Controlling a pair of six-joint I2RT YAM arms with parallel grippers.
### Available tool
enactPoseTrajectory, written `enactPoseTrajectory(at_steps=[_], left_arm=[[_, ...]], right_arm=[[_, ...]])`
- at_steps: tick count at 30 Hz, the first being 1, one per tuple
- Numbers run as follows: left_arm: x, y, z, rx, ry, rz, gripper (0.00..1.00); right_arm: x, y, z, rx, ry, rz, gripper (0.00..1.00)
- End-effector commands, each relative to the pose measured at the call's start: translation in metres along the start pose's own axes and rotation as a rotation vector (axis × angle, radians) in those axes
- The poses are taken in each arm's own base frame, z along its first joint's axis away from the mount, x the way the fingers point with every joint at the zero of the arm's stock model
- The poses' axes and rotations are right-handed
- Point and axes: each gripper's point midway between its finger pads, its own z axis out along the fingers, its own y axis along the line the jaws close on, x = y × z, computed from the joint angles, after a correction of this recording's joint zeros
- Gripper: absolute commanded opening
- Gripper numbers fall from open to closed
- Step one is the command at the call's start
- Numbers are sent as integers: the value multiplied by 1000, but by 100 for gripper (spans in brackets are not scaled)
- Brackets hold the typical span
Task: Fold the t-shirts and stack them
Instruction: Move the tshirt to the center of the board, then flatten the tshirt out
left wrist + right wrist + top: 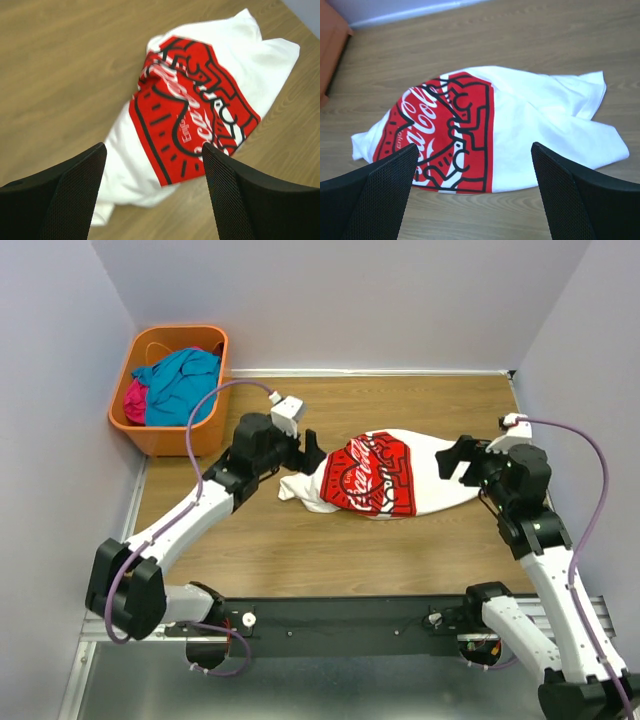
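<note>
From above, your white shirt lies bunched on the desk between the 2 arms, so each can reach an end; the teal shirt and magenta shirt wait in the basket. Left wrist: left gripper gapes empty over it. Right wrist: right gripper likewise.

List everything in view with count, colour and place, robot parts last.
crumpled cloth t-shirt with a red printed front: 1, white and red, mid-table between the grippers
teal-blue cloth t-shirt: 1, teal, bundled in the basket
magenta cloth t-shirt: 1, magenta, at the basket's left side, partly under the teal one
orange plastic basket: 1, orange, far left corner
wooden table: 1, brown, under the arms
left gripper: 1, black, open, at the shirt's left end
right gripper: 1, black, open, at the shirt's right end
</note>
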Motion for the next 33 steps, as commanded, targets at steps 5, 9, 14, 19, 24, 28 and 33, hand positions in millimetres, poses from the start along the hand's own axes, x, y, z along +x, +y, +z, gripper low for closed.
enactPoseTrajectory(at_steps=[5, 9, 14, 19, 24, 28, 33], left_arm=[[50, 11, -17, -151, -3, -301, 84], [88, 31, -20, -284, 53, -416, 85], [133, 60, -21, -395, 114, -548, 85], [149, 78, -17, -433, 118, -579, 85], [168, 81, -4, -419, 189, -589, 85], [180, 84, 2, -423, 223, -588, 85], [183, 83, 8, -403, 231, -585, 76]], right_arm=[[51, 1, 41, 8, 255, 71, 100], [95, 6, 62, -32, 445, 115, 92], [129, 18, 69, -90, 586, 182, 88], [139, 3, 69, -30, 595, 133, 89], [160, -6, 69, 11, 649, 141, 88], [173, -6, 65, 10, 687, 160, 88], [186, -16, 67, 52, 718, 133, 88]])
